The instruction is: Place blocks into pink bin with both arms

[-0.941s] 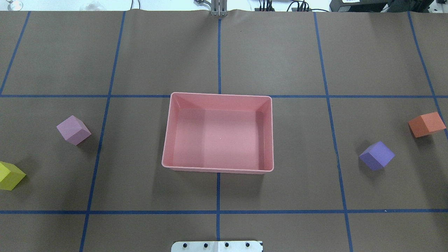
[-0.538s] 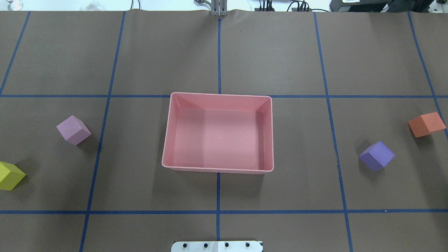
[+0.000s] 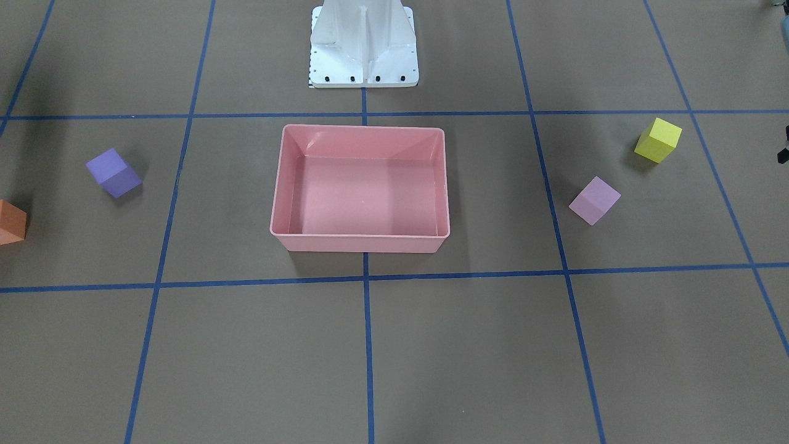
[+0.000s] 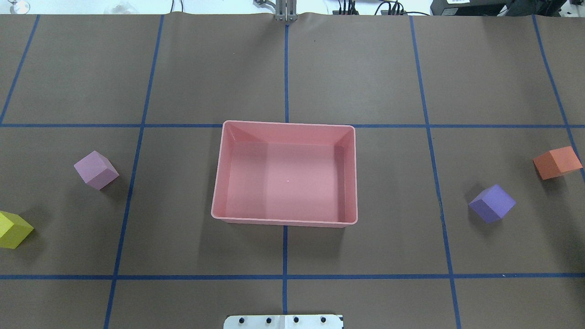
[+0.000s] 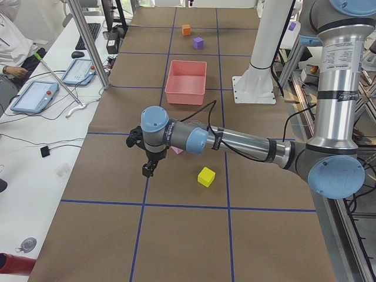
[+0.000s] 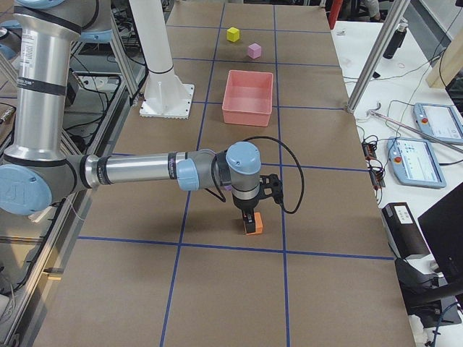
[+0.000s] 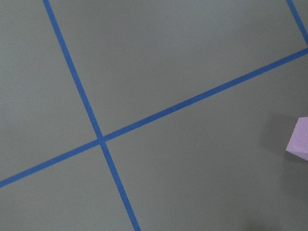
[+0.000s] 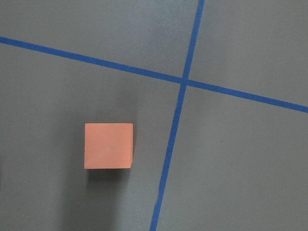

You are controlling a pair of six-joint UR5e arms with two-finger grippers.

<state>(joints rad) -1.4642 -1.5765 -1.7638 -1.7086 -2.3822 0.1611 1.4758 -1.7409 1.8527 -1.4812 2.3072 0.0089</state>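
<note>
The pink bin point(image 4: 288, 122) stands empty at the table's middle. The light pink cube point(image 4: 96, 169) and the yellow cube point(image 4: 13, 229) lie to its left, the purple cube point(image 4: 492, 203) and the orange cube point(image 4: 556, 162) to its right. My left gripper point(image 5: 147, 169) shows only in the exterior left view, hanging over bare table beside the light pink cube point(image 7: 299, 139); it is open. My right gripper point(image 6: 249, 217) shows only in the exterior right view, just above the orange cube point(image 8: 108, 146); it is open.
The white robot base point(image 3: 363, 46) stands on the near side of the bin. Blue tape lines point(image 4: 284, 276) grid the brown table cover. A side bench with tablets point(image 5: 35, 96) and metal posts point(image 6: 376, 61) runs along the table's far edge.
</note>
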